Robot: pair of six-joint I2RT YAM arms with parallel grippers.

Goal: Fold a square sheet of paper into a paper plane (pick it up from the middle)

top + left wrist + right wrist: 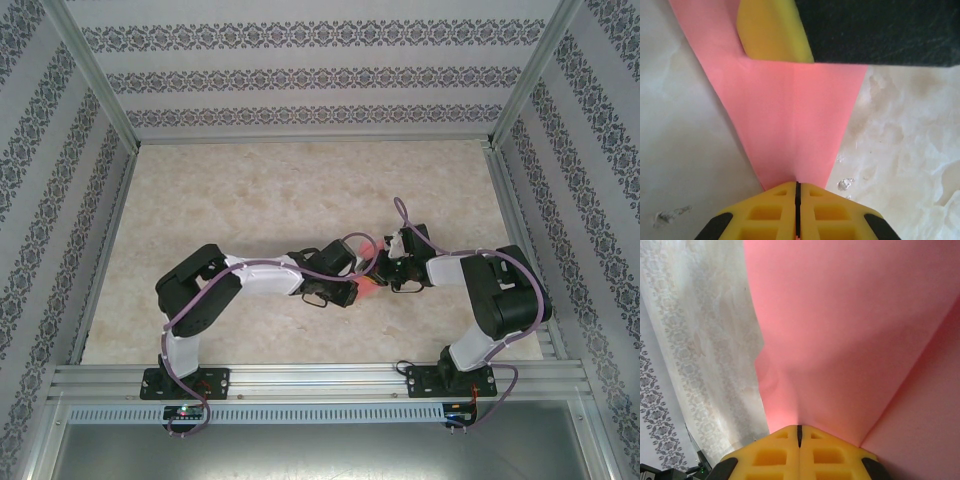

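Over the middle of the marbled table (pixel 280 190), the two arms meet with the pink-red paper (pixel 372 262) held between them. Left gripper (pixel 797 187): jaws nearly closed on the paper's narrow tip. Right gripper (pixel 799 429): jaws clamped on a folded part. The tapering outline and lengthwise crease suggest that folding is well advanced. Whether the wings are formed cannot be told. Final shaping and release appear to remain.

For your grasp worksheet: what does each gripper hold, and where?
Left gripper holds the pink paper at its narrow end; right gripper pinches it near the middle.
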